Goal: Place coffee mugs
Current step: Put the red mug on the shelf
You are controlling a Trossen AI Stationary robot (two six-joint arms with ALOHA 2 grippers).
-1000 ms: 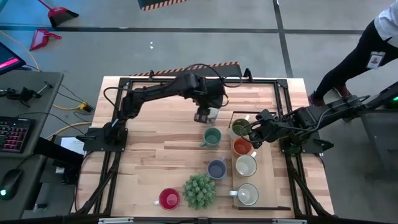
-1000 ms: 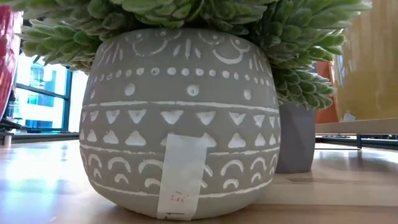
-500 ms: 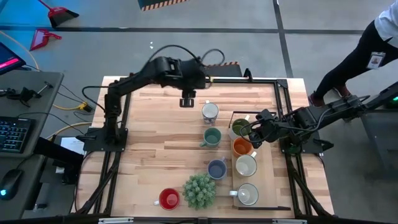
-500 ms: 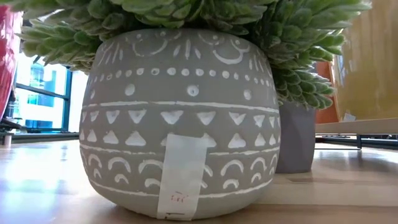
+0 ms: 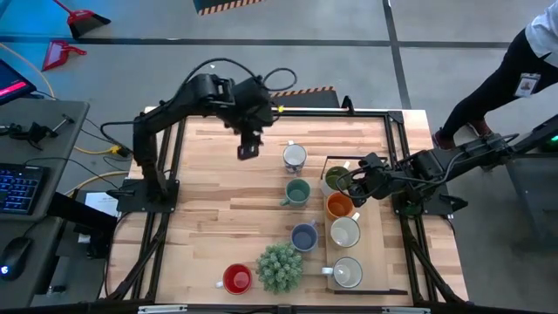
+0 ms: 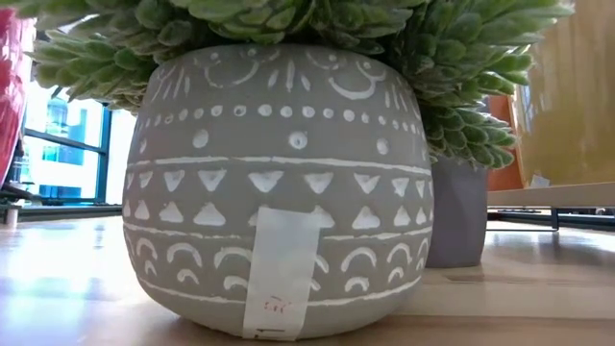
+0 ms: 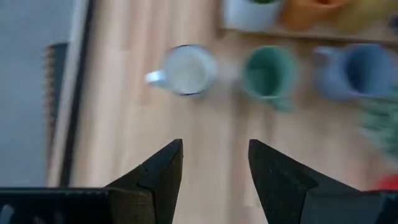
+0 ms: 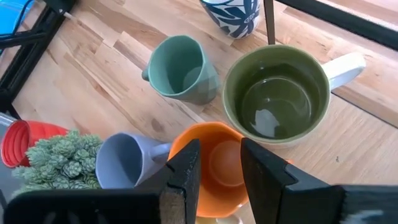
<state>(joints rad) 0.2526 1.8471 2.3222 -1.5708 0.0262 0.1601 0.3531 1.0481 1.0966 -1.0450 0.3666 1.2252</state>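
left gripper — held spread and empty over bare table, apart from white mug | right gripper — parted, nothing grasped, above orange mug | green mug stood between white and blue-grey mug

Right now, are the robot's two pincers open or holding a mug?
Left pincer: open, empty, above the bare table.
Right pincer: open, empty, over the orange mug.

Eight mugs stand upright on the table. The white mug, the green mug, the blue-grey mug and the red mug stand on bare wood. The olive mug, the orange mug and two white mugs stand in a row on the tray.
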